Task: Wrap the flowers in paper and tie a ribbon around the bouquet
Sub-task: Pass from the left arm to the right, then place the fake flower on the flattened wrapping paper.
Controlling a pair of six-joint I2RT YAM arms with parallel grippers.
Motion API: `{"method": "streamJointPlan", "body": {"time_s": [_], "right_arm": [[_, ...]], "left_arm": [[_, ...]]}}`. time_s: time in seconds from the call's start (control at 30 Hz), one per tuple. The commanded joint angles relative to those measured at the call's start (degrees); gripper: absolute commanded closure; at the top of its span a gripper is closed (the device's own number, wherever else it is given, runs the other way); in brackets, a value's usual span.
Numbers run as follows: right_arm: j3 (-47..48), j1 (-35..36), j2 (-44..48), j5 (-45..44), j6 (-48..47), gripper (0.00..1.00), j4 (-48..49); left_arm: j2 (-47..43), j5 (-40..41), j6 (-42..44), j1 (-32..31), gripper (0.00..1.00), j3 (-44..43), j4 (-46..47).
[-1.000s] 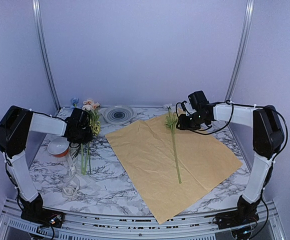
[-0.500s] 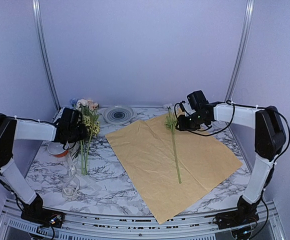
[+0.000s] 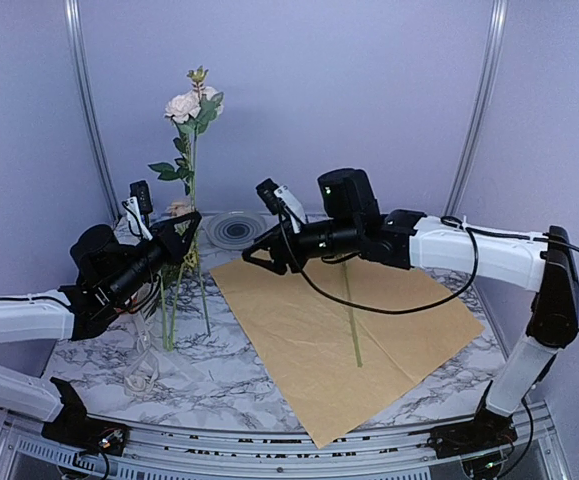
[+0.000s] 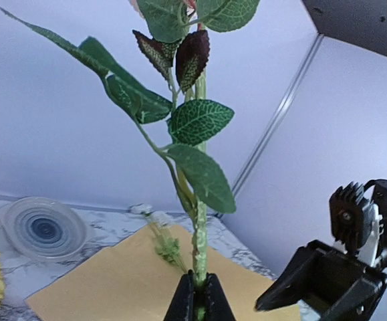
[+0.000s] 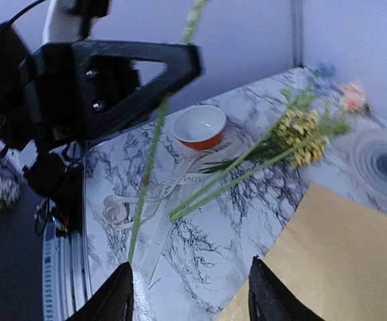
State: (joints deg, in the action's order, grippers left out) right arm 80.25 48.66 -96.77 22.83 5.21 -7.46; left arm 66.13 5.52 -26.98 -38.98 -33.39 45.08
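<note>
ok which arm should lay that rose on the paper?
Right. The left gripper is shut on the rose, holding it upright just beside the paper. The right gripper is open and empty, pointed at the stem for a handover.

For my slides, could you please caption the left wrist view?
Left gripper shut on a leafy flower stem; right gripper open nearby.

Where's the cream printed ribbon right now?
Right wrist view: the cream printed ribbon lies looped on the table's left side, beside the orange bowl, under loose flower stems.
</note>
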Motion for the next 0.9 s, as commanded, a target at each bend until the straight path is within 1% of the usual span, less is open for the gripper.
{"method": "streamJointPlan", "body": {"time_s": [0.0, 0.07, 0.13, 0.2, 0.27, 0.3, 0.33, 0.4, 0.43, 0.47, 0.5, 0.53, 0.57, 0.6, 0.63, 0.67, 0.7, 0.73, 0.77, 0.87], "right_arm": [[6.1, 4.8, -5.1, 8.3, -0.1, 0.34, 10.1], [6.5, 5.7, -6.5, 6.9, 2.5, 0.26, 13.4], [6.5, 5.8, -7.4, 7.1, 4.2, 0.26, 15.2], [6.1, 5.8, -7.8, 7.7, 5.1, 0.31, 17.0], [6.0, 5.7, -8.5, 8.9, 5.7, 0.43, 17.8], [6.3, 5.7, -9.0, 9.0, 5.9, 0.53, 17.6], [6.5, 5.7, -9.1, 8.8, 6.2, 0.69, 17.2], [6.6, 5.5, -9.0, 7.0, 6.7, 0.97, 16.0], [6.5, 5.0, -8.7, 6.3, 7.5, 1.0, 15.4], [6.0, 4.2, -8.4, 6.2, 8.9, 1.0, 15.2], [5.2, 3.1, -7.9, 6.5, 10.7, 1.0, 15.1], [3.9, 1.6, -7.0, 6.7, 12.6, 1.0, 15.1], [2.2, 0.2, -6.2, 6.7, 14.7, 1.0, 15.1], [0.3, -2.4, -5.2, 6.6, 16.3, 1.0, 14.9], [-1.8, -4.3, -4.1, 6.0, 17.4, 1.0, 14.5], [-3.7, -5.9, -3.3, 4.7, 17.9, 1.0, 13.1], [-4.9, -7.3, -2.8, 3.2, 18.0, 1.0, 10.4], [-5.8, -8.9, -2.8, 2.4, 17.9, 1.0, 7.3], [-6.7, -10.5, -3.0, 2.3, 17.8, 1.0, 4.1], [-9.4, -15.6, -4.0, 5.4, 18.3, 1.0, -3.6]], "left_arm": [[2.0, -5.9, -3.1, -3.9, 1.0, 1.1, 19.6], [3.4, -7.2, -4.5, -5.2, 1.0, 1.0, 23.0], [4.3, -8.1, -5.4, -6.2, 1.0, 1.1, 25.9], [5.1, -8.6, -6.0, -6.9, 1.0, 1.0, 27.7], [6.3, -8.8, -6.3, -7.4, 1.0, 0.5, 28.1], [6.9, -9.0, -6.7, -7.6, 1.0, 0.3, 28.5], [7.6, -9.6, -7.1, -7.7, 1.0, 0.1, 29.2], [8.4, -10.0, -7.6, -7.8, 1.0, 0.1, 29.9], [8.5, -9.4, -7.4, -7.9, 1.0, 0.2, 29.9], [8.4, -7.8, -6.7, -7.9, 1.0, 0.4, 29.1], [8.0, -4.9, -5.8, -7.9, 0.92, 0.6, 26.7], [7.4, -1.2, -4.7, -7.9, 0.7, 0.4, 22.3], [6.8, 3.9, -3.2, -7.9, 0.55, -0.5, 15.5], [6.4, 9.2, -2.0, -7.9, 0.47, -2.1, 7.1], [6.3, 15.3, -0.9, -7.8, 0.44, -4.3, -2.2], [6.8, 20.8, 0.4, -7.7, 0.43, -7.0, -10.0], [7.6, 25.0, 1.1, -7.5, 0.4, -8.1, -15.8], [8.6, 27.3, 1.5, -7.0, 0.37, -8.3, -20.0], [9.1, 27.7, 1.4, -6.1, 0.35, -8.4, -23.2], [10.6, 24.6, -1.0, -2.4, 0.32, -8.3, -30.5]]}}
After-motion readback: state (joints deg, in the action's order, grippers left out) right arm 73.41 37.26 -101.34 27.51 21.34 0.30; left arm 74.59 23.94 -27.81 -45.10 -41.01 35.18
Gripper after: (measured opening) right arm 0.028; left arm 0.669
